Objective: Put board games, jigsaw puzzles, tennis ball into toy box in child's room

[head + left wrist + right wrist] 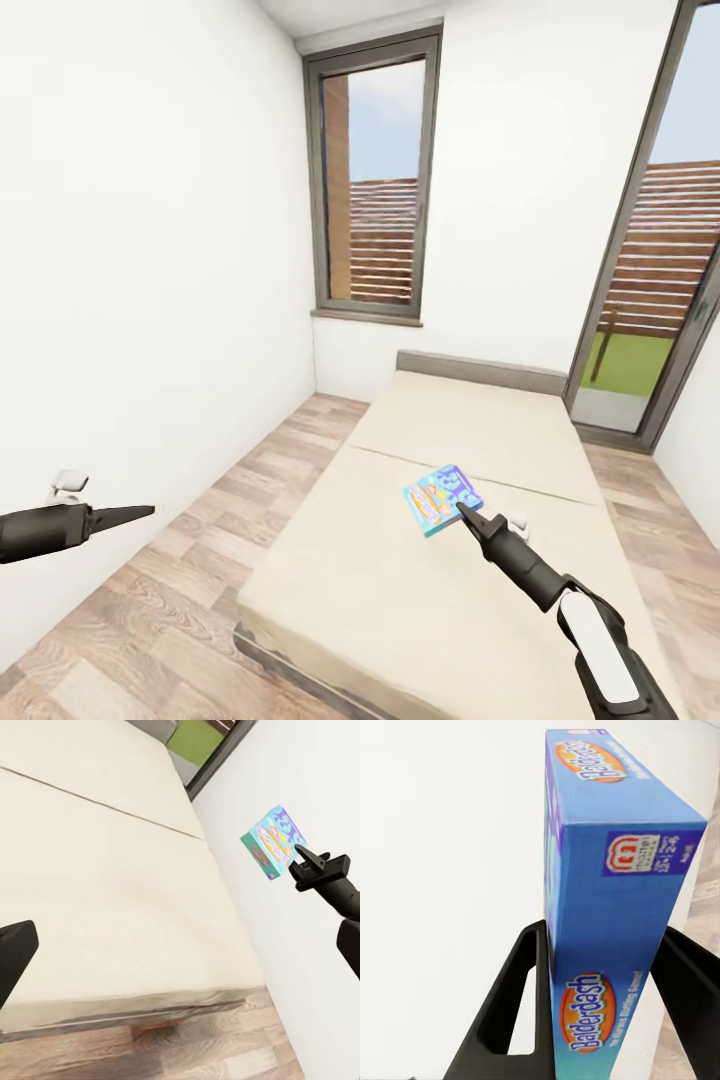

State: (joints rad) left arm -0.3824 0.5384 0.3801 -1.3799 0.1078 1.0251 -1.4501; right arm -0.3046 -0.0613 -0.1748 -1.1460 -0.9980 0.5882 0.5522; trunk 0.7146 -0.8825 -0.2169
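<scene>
While bed (400, 560) spans mid-room, right gripper (463, 510) is clamped on board game (441, 498), held above mattress, right of centre; left gripper (140, 512) far left, jaws wide open

Both arms raised, right gripper loaded.

Right arm reached forward from the lower right, its gripper (466, 512) clamped edge-on across a board game box (442, 499), one finger (514, 1009) on each face. Left arm extended level from the left edge; left gripper (140, 512) tapered to a point, jaws wide open.
</scene>
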